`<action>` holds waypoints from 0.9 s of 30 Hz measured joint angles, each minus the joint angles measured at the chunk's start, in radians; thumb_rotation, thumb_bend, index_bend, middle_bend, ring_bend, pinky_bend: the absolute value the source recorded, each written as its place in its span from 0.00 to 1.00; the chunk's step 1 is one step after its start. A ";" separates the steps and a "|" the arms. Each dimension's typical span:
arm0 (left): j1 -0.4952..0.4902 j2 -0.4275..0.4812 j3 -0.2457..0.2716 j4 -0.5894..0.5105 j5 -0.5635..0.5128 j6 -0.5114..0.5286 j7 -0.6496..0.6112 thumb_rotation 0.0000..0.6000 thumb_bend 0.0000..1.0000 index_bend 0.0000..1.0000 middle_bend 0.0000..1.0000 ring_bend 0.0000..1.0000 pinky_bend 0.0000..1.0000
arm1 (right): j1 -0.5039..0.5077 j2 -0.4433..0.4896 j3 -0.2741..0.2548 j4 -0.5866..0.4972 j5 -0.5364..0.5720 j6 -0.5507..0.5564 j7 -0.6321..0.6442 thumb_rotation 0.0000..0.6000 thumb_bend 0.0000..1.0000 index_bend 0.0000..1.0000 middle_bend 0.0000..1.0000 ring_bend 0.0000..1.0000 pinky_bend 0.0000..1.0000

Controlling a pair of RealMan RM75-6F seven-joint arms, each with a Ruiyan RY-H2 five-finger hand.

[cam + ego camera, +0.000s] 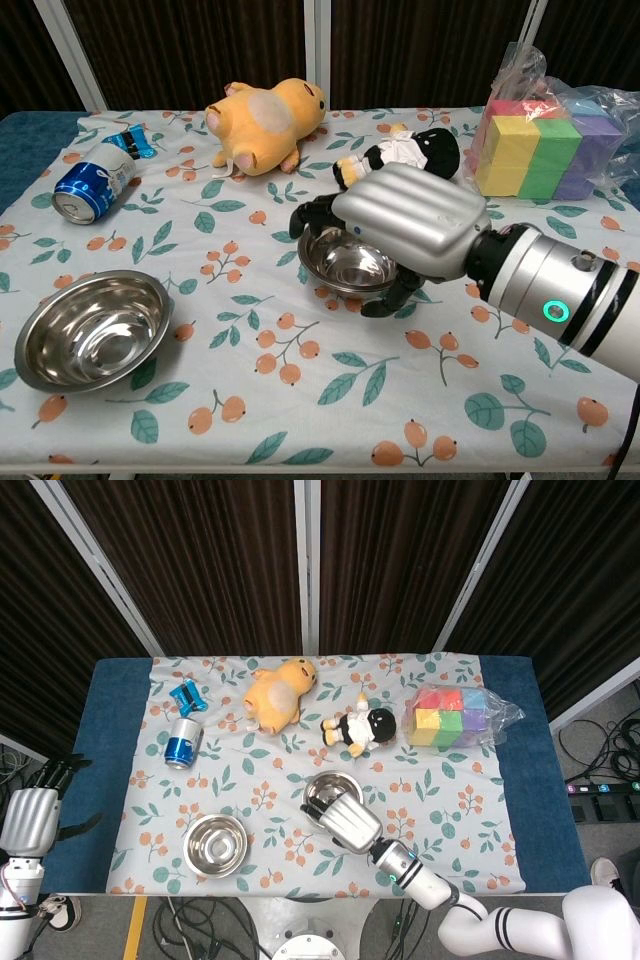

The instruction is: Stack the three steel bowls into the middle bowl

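Two steel bowls sit nested at the middle of the cloth; this stacked bowl (322,790) (345,268) lies flat under my right hand (348,823) (405,235). The hand hovers over it with its fingers (312,215) spread past the far rim and the thumb by the near rim, holding nothing that I can see. A third steel bowl (215,843) (92,328) stands alone at the front left. My left hand (30,820) hangs open off the table's left edge, seen in the head view only.
A yellow plush (278,693) (262,112) and a small doll (357,727) (400,155) lie behind the bowls. A blue can (183,742) (92,185) lies at the left. Bagged coloured blocks (447,716) (545,140) stand at the back right.
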 measured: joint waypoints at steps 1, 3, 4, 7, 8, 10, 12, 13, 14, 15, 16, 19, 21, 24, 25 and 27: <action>0.000 0.000 0.000 -0.002 0.000 0.000 0.000 1.00 0.06 0.29 0.30 0.19 0.28 | -0.001 0.016 0.001 -0.022 -0.006 0.011 -0.006 1.00 0.00 0.25 0.30 0.68 0.75; -0.001 0.002 0.000 -0.008 0.001 -0.001 0.003 1.00 0.06 0.29 0.30 0.19 0.28 | -0.004 0.043 0.002 -0.061 -0.013 0.027 -0.018 1.00 0.00 0.25 0.30 0.68 0.75; -0.001 0.003 0.001 -0.009 0.002 -0.002 0.006 1.00 0.06 0.29 0.30 0.19 0.28 | -0.007 0.064 0.003 -0.090 -0.016 0.036 -0.028 1.00 0.00 0.25 0.31 0.68 0.75; -0.003 0.003 0.005 -0.010 0.003 -0.010 0.018 1.00 0.06 0.29 0.30 0.19 0.28 | -0.018 0.125 0.005 -0.173 -0.021 0.060 -0.051 1.00 0.00 0.25 0.31 0.68 0.75; -0.004 0.002 0.007 -0.010 0.003 -0.015 0.023 1.00 0.06 0.29 0.30 0.19 0.28 | -0.022 0.146 0.005 -0.200 -0.022 0.070 -0.057 1.00 0.00 0.25 0.31 0.68 0.75; -0.007 0.001 0.014 -0.010 0.003 -0.032 0.036 1.00 0.06 0.29 0.30 0.19 0.29 | -0.036 0.195 0.008 -0.263 -0.026 0.099 -0.067 1.00 0.00 0.24 0.30 0.65 0.74; -0.013 0.000 0.025 -0.010 0.005 -0.056 0.053 1.00 0.06 0.29 0.30 0.20 0.31 | -0.051 0.234 0.011 -0.314 -0.030 0.132 -0.069 1.00 0.00 0.23 0.30 0.61 0.72; -0.017 -0.001 0.029 -0.010 0.008 -0.065 0.063 1.00 0.06 0.29 0.30 0.22 0.34 | -0.062 0.260 0.015 -0.344 -0.032 0.158 -0.067 1.00 0.00 0.23 0.30 0.57 0.71; -0.021 -0.002 0.034 -0.012 0.013 -0.073 0.074 1.00 0.06 0.29 0.30 0.23 0.36 | -0.070 0.277 0.018 -0.364 -0.035 0.178 -0.064 1.00 0.00 0.23 0.30 0.55 0.69; -0.028 -0.002 0.041 -0.017 0.022 -0.086 0.092 1.00 0.06 0.29 0.30 0.25 0.39 | -0.078 0.293 0.023 -0.381 -0.037 0.199 -0.060 1.00 0.00 0.23 0.30 0.52 0.68; -0.033 -0.002 0.047 -0.024 0.030 -0.096 0.106 1.00 0.07 0.29 0.30 0.26 0.40 | -0.088 0.311 0.032 -0.401 -0.040 0.226 -0.054 1.00 0.00 0.23 0.30 0.51 0.67; -0.057 0.009 0.068 -0.071 0.061 -0.139 0.161 1.00 0.08 0.31 0.32 0.26 0.42 | -0.109 0.352 0.069 -0.444 -0.035 0.281 -0.045 1.00 0.00 0.23 0.30 0.49 0.66; -0.085 0.026 0.085 -0.116 0.093 -0.186 0.210 1.00 0.09 0.32 0.35 0.26 0.42 | -0.118 0.374 0.093 -0.466 -0.023 0.299 -0.035 1.00 0.00 0.23 0.30 0.49 0.66; -0.134 0.041 0.108 -0.152 0.162 -0.252 0.285 1.00 0.11 0.33 0.37 0.27 0.42 | -0.127 0.410 0.122 -0.486 0.001 0.311 -0.011 1.00 0.00 0.23 0.31 0.49 0.66; -0.150 0.042 0.116 -0.154 0.185 -0.274 0.305 1.00 0.12 0.33 0.37 0.28 0.43 | -0.129 0.423 0.131 -0.491 0.011 0.314 -0.003 1.00 0.00 0.23 0.31 0.49 0.66; -0.185 0.041 0.132 -0.152 0.226 -0.325 0.334 1.00 0.12 0.34 0.37 0.29 0.45 | -0.132 0.440 0.141 -0.497 0.025 0.318 0.005 1.00 0.00 0.23 0.31 0.49 0.66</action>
